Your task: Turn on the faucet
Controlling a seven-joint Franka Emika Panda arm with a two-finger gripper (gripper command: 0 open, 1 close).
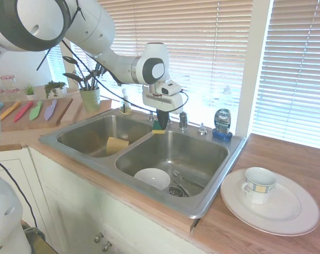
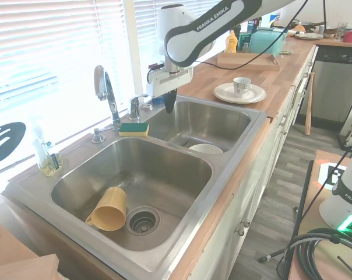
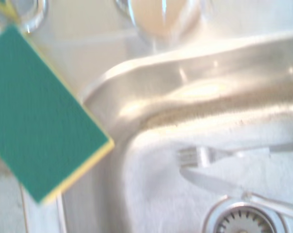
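Currently at: the approach; the faucet is not yet touched and no water runs.
Yellow cup (image 2: 109, 210): on its side in the near basin, by the drain, clear of the job.
Faucet (image 2: 108, 96): at the back rim between the two basins, spout arching high.
Green sponge (image 2: 133, 128): flat on the rim at the spout's foot.
Lever handle (image 2: 135, 106): on its short post, just beside the spout.
Gripper (image 2: 169, 105): pointing down over the far basin's back edge, near the handle and apart from it; it is closed.
Next move: likely a short sideways shift onto the lever, then a push or lift without catching the spout.
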